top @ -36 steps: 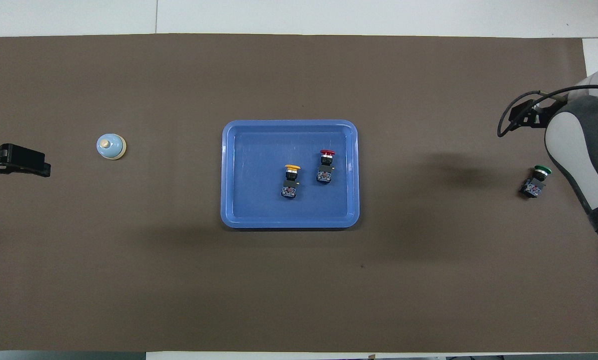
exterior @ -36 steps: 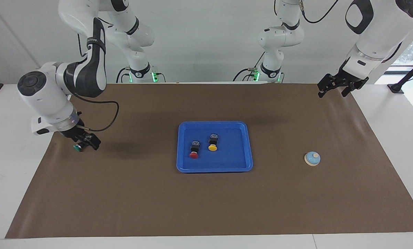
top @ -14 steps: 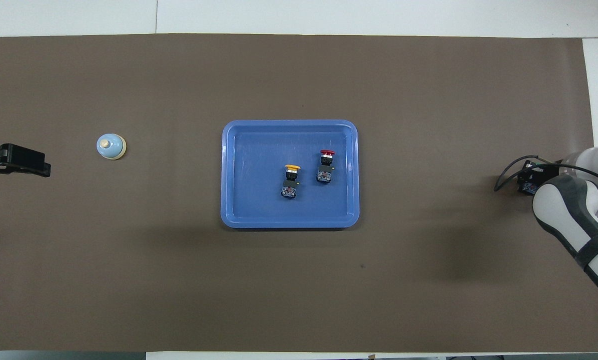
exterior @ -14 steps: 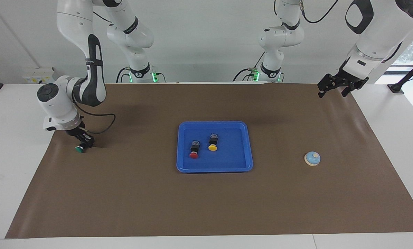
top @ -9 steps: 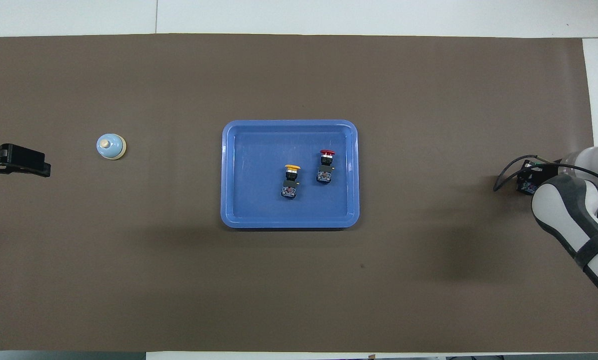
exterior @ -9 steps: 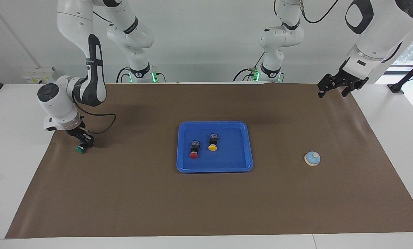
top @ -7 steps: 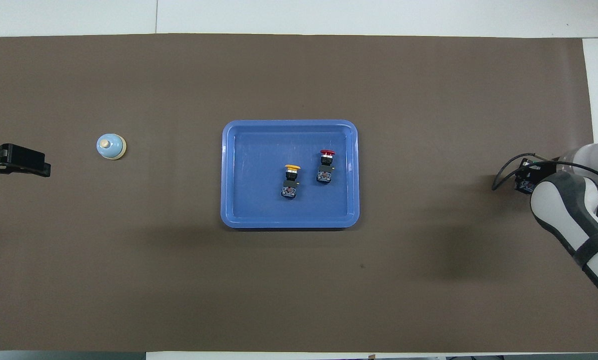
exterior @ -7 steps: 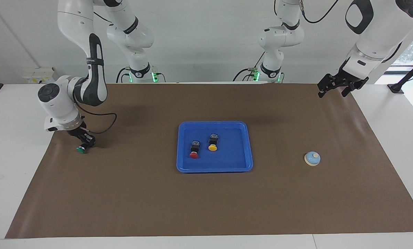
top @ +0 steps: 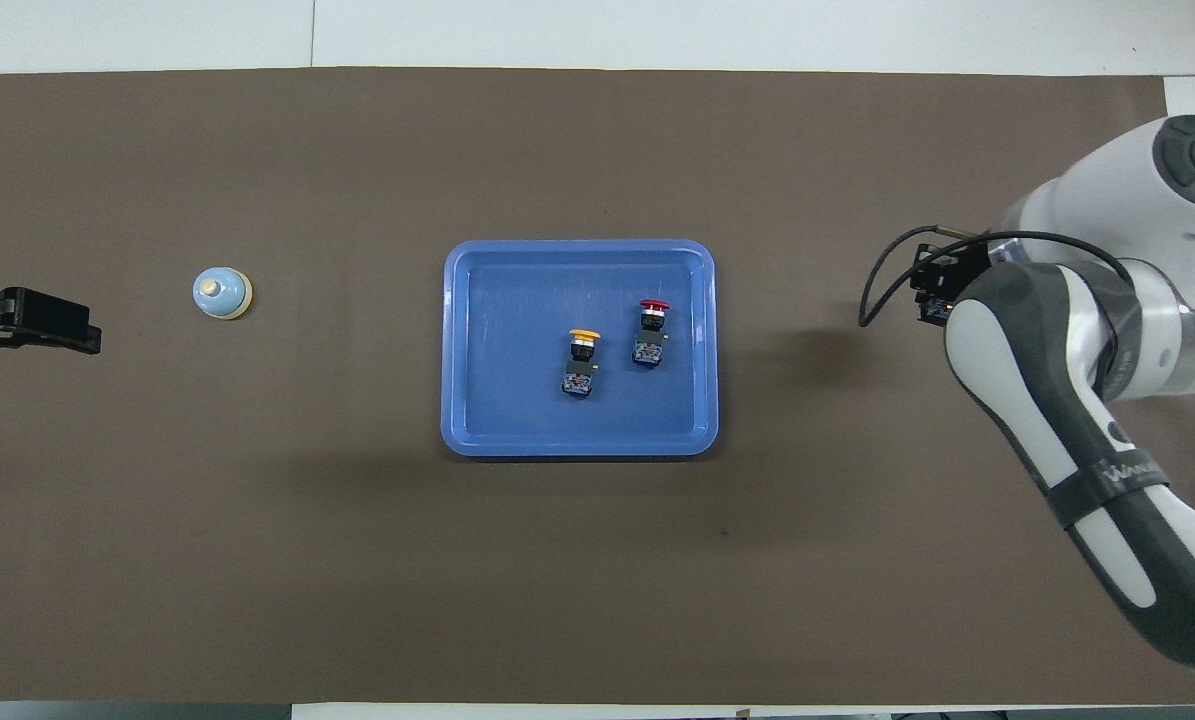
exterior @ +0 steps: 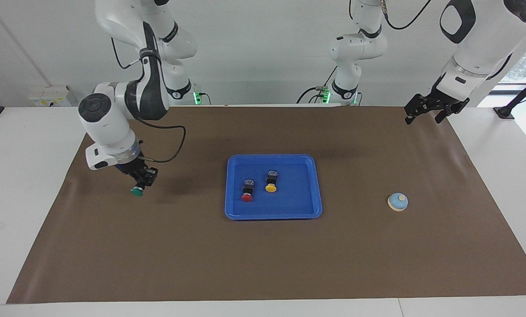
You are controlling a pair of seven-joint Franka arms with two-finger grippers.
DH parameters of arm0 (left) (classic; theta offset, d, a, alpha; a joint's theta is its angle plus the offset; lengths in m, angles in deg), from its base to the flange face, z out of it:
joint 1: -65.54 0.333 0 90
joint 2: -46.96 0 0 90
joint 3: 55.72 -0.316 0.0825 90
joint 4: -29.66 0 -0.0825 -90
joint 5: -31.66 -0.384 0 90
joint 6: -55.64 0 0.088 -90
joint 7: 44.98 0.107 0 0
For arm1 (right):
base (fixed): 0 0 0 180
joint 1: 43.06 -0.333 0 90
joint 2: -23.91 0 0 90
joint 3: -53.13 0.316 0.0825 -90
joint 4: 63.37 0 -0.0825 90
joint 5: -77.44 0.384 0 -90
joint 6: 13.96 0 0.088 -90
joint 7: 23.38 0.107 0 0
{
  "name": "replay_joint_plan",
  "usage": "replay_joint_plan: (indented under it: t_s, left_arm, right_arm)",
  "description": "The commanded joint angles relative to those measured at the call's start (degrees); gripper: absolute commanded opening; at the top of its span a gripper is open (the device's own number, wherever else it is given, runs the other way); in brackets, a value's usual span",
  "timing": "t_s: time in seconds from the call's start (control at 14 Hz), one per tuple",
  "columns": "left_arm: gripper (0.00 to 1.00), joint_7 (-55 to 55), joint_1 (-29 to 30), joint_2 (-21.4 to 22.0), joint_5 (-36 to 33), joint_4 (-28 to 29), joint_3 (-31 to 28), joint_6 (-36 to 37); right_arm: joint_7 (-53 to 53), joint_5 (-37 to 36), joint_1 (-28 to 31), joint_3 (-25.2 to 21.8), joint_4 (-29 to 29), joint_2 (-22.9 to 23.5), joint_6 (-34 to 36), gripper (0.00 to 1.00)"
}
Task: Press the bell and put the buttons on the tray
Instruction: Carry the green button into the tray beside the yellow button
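From my remote station I see the right gripper [exterior: 140,183] clenched on the green button [exterior: 136,191], carrying it in the air over the brown mat [exterior: 179,246] from the right arm's end of the table toward the blue tray [exterior: 317,189]. The button is held on its side in the fingers, its cap pointing away from the robots, clear of the mat, with its shadow lying on the mat beneath it. In the overhead view the arm's own white and grey links cover most of that gripper, and only a black edge of it shows.

The tray, my landmark, lies at the middle of the mat. In the tray lie the red button [exterior: 247,190] and the yellow button [exterior: 271,181], side by side, close together but not touching, each on its side with its cap pointing away from the robots. The yellow one lies slightly nearer to the robots than the red one.

The bell [exterior: 398,202] stands upright on the mat, well apart from the tray toward the left arm's end of the table, with nothing touching it.

The left gripper [exterior: 423,113] waits in the air with its jaws released and empty, over the middle of the mat's edge at the left arm's end, well apart from the tray.
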Motion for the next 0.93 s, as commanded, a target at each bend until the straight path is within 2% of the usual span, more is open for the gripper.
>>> replay_joint_plan:
  t_s: [0.0, 0.14, 0.36, 0.64, 0.86]
  left_arm:
    - [1.0, -0.01, 0.04, 0.3, 0.09, -0.53, -0.13, 0.45]
    - [1.0, 0.08, 0.13, 0.3, 0.09, -0.53, -0.13, 0.45]
    - [1.0, 0.08, 0.04, 0.3, 0.09, -0.61, -0.05, 0.45]
    - [1.0, -0.01, 0.04, 0.3, 0.09, -0.53, -0.13, 0.45]
    - [1.0, -0.01, 0.04, 0.3, 0.09, -0.53, -0.13, 0.45]
  right_arm:
    - [5.7, 1.6, -6.72, 0.11, -8.99, 3.68, 5.71, 0.0]
    - [11.23, 4.4, -13.49, 0.11, -13.66, 5.61, 8.53, 0.0]
    - [19.05, 5.03, -22.55, 0.11, -20.34, 10.44, 8.71, 0.0]
    - [24.96, 4.06, -31.52, -0.15, -32.11, 22.29, 8.19, 0.0]
    - [24.44, 3.1, -33.9, 0.02, -32.14, 24.34, 5.91, 0.0]
